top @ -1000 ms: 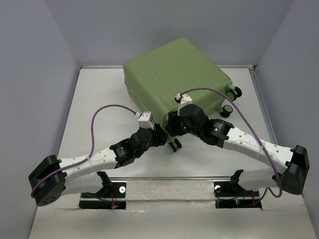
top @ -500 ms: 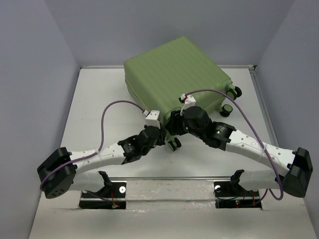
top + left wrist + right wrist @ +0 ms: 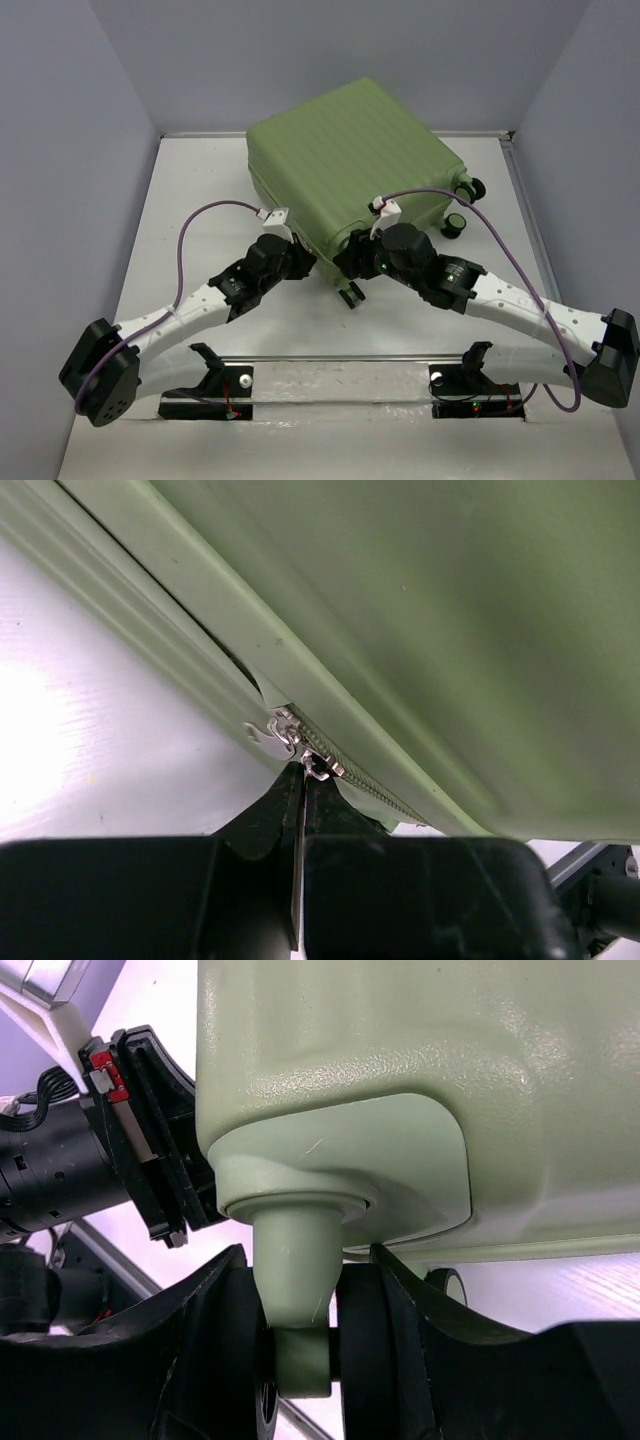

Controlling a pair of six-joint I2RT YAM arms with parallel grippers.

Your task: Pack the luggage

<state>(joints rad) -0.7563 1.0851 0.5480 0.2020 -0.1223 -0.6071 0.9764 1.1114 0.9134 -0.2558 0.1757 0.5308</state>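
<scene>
Bracing and zipping look like the two jobs in hand. Luggage lies flat and closed on the worktop, ribbed shell up, its near corner just beyond both pincers. Left pincer is clenched on the zip pull, with the thin metal tab nipped between the fingertips. Slider sits just past the tips, on the seam between the two shells. Teeth right of the slider are meshed. Left of it a dark gap shows in the seam, so that run is probably not yet zipped, though I can't be sure. Right pincer is grasping the caster stem, one finger on each side, with the shell's moulded corner directly above. Likely reason: this grip anchors the case, so a tug on the zip moves the slider rather than dragging the luggage across the worktop. Pinching the tab close to the seam should keep the force along the track. Contents are hidden, so the packing can't be checked; closing seems to be the current step. Main risk: the small tab slipping out of the pinch.
</scene>
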